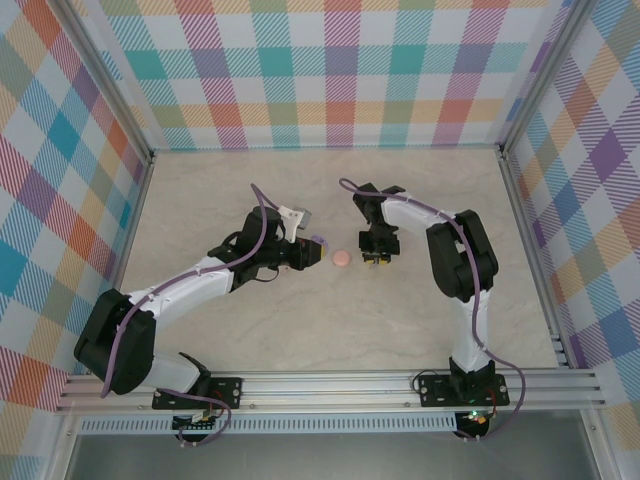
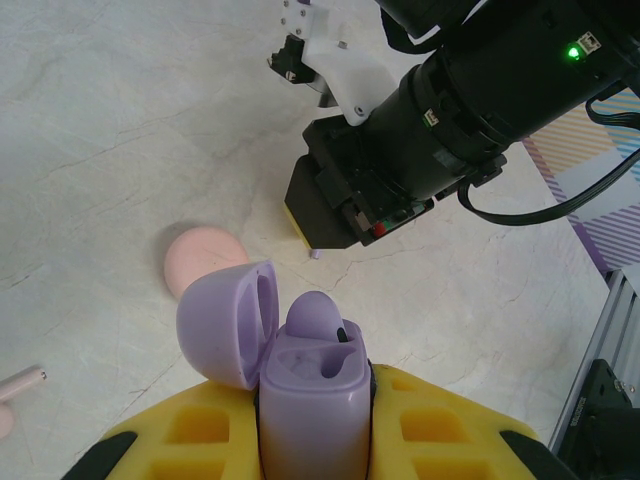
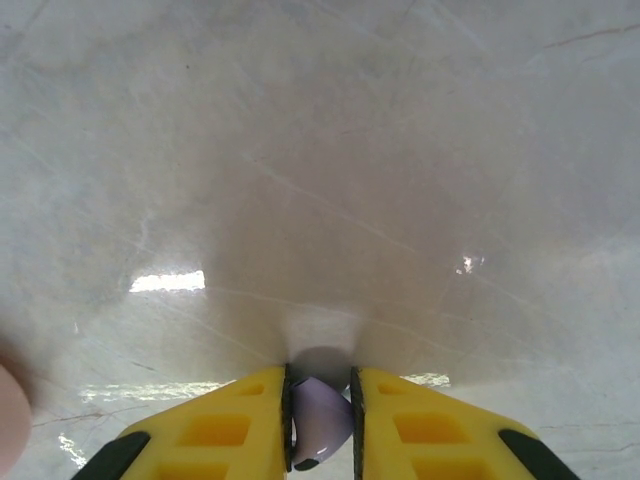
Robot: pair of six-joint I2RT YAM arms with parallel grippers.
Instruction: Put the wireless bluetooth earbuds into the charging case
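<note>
Over the middle of the marble-patterned table (image 1: 300, 190), the left gripper (image 2: 315, 405) is clamped on the purple charging case (image 2: 312, 440), its yellow fingers (image 2: 190, 430) pressing the body from both sides. The case stands upright in the grip, with its lid (image 2: 225, 325) swung open to the left. One seated purple earbud (image 2: 312, 312) rests in the case, its rounded head poking above the rim, and the socket beside it looks vacant, though shadow makes this hard to confirm. At the left edge of the left wrist view lies a pale pink stem (image 2: 20, 380) flat on the table, possibly a pink earbud. Just beyond the open lid, a closed pink case (image 2: 203, 257) sits on the table, a round disc between the two grippers in the top view. Further out, the right gripper (image 3: 320, 400) points down at the table close to the pink case, its yellow fingers closed tight on a second purple earbud (image 3: 320, 420), which is pinched between the pads and just above the surface. From the left wrist camera only a tiny purple tip shows under that gripper's dark body.
</note>
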